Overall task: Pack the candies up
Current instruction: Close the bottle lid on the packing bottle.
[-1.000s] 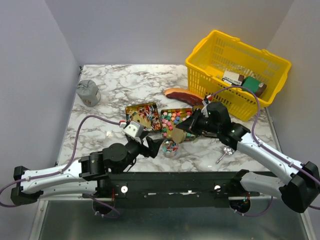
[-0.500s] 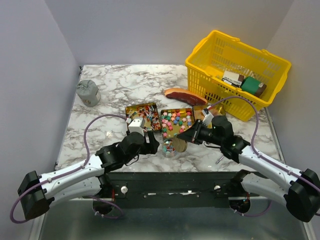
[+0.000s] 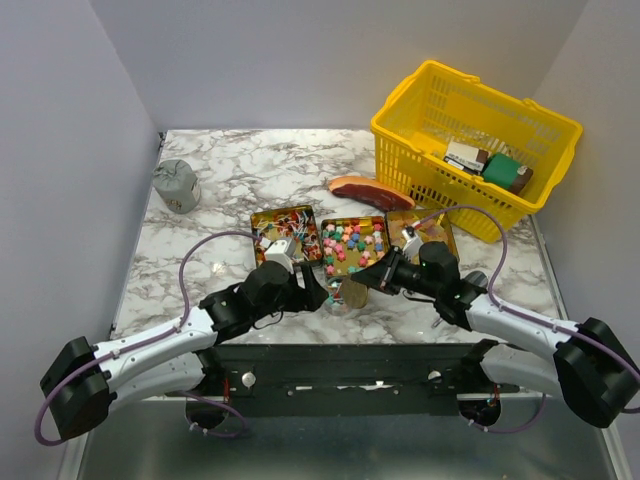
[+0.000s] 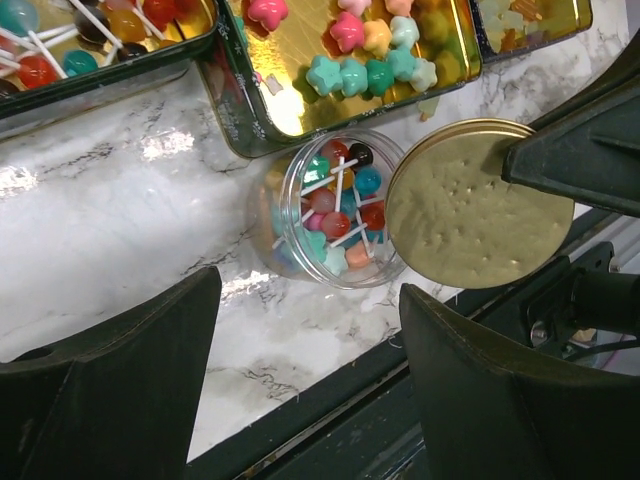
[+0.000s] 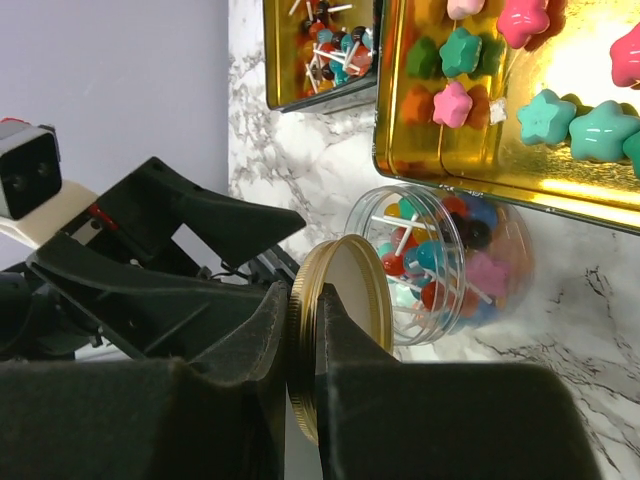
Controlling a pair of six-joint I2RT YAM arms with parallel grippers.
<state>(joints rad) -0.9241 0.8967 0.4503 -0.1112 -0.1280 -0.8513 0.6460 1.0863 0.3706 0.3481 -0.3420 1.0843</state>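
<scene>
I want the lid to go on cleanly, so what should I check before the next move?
1. Round gold metal lid gripped by right end effector: ok.
2. Clear round plastic jar upright, open: ok.
3. Lid centred over jar: not ok, it sits beside it.
4. Left end effector steadying jar: not ok, open and apart from it.
5. Multicoloured candies below the rim: ok.

- Left arm (image 3: 150,348): pale grey links, black joints, purple cable (image 3: 184,288) (white camera block (image 3: 279,250) at the wrist).
- Right arm (image 3: 512,319): same colours.
- Left fingers (image 4: 110,392): matte black wedges.
</scene>
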